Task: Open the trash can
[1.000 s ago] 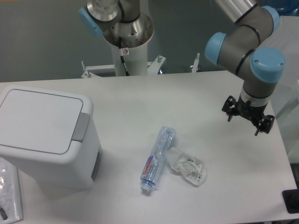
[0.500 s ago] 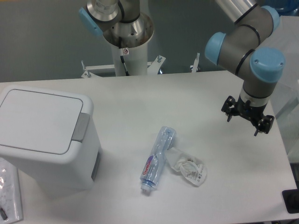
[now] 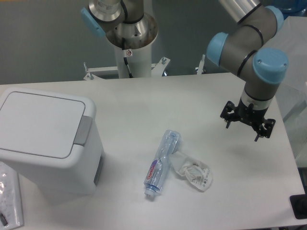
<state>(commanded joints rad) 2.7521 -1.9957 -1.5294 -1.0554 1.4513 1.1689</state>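
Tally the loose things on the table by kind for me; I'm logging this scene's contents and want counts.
Trash can, white, lid shut: 1
Crushed clear plastic bottle: 1
Crumpled clear plastic wrapper: 1
Flat speckled item at the lower left edge, partly cut off, kind unclear: 1
Total: 4
The gripper hangs over the table's right side, holding nothing.

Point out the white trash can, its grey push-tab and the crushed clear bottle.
Large white boxy plastic trash can (image 3: 41,122): fixed camera, middle of its flat lid.
Grey push-tab (image 3: 83,131): fixed camera, centre of the tab at the lid's right rim.
Crushed clear plastic bottle (image 3: 160,163): fixed camera, mid-body, near the label.
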